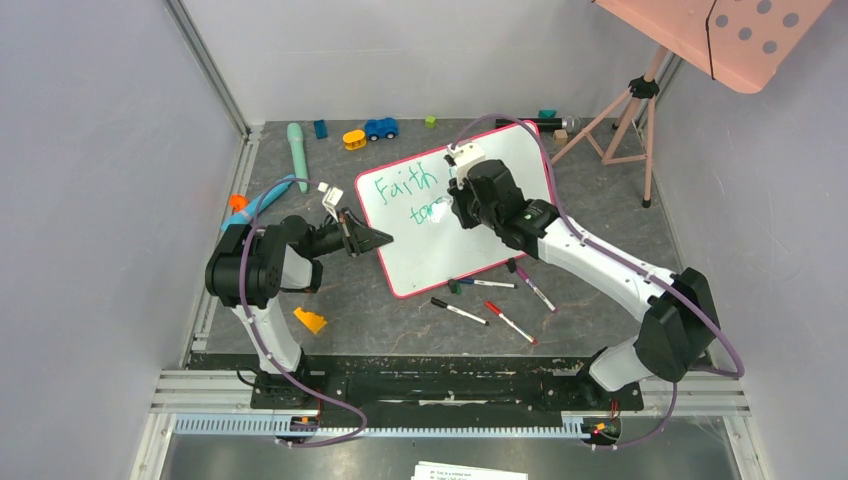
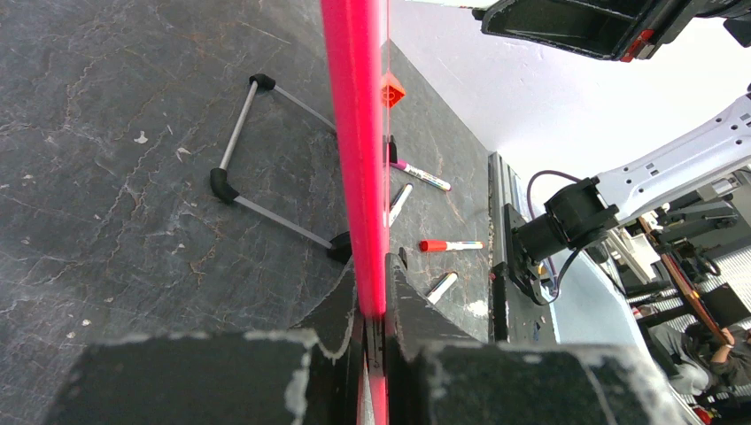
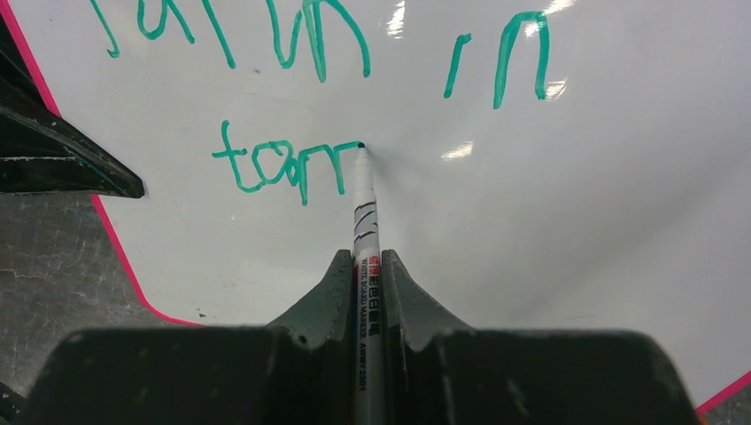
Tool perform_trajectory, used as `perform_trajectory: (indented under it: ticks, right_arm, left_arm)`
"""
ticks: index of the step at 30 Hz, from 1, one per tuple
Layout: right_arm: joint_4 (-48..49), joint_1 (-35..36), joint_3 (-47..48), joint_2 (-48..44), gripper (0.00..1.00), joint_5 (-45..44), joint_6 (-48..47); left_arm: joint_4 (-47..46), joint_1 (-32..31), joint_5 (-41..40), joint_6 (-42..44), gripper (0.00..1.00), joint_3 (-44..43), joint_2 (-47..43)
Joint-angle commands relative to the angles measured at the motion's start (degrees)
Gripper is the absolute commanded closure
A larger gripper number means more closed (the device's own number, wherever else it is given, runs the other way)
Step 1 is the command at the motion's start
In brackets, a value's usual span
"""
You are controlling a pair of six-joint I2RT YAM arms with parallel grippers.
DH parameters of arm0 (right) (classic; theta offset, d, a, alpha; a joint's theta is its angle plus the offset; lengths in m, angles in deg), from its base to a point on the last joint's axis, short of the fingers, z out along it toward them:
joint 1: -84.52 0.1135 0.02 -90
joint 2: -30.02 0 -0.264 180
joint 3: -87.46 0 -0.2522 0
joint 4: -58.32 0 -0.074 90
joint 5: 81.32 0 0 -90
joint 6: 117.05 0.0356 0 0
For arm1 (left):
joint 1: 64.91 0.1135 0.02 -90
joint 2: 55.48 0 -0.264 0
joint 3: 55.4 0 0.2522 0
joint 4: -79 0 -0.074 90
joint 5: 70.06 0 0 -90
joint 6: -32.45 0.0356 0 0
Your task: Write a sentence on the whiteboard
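Observation:
The whiteboard, white with a pink-red rim, stands tilted at the table's middle. My left gripper is shut on its left edge. The left wrist view shows the red rim running up from between the fingers of the left gripper. My right gripper hovers over the board, shut on a white marker. The marker's green tip touches the board at the end of "tom". The sentence reads "Faith in" on the top line and "tom" below, also seen as the sentence from above.
Several loose markers lie in front of the board, one with a red cap. An orange block sits near the left arm. Toys line the back wall, among them a blue car. A tripod holds a pink dotted panel.

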Motion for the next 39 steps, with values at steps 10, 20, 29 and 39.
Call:
perform_trajectory:
  ticks: [10,20,29,39]
  right_arm:
    - [1.2,-1.2,-7.3,-2.9,1.00,-1.1,1.8]
    - [1.6,-1.7,-3.4,-5.5,1.00,1.1,3.2]
    - [0.2,-2.4,-1.3,-6.8,1.00,1.6,1.9]
    - [0.2,-3.1,-0.3,-5.1,1.00,0.9,1.8]
  left_arm:
    - [-3.8,-1.5,6.6,7.3,0.98,0.8,0.5]
    - [-3.8,-1.5,6.6,7.3,0.98,0.7,0.4]
    - [-3.8,-1.5,6.6,7.2,0.98,0.8,0.4]
    - [-3.8,-1.5,6.7,7.2,0.98,0.7,0.5]
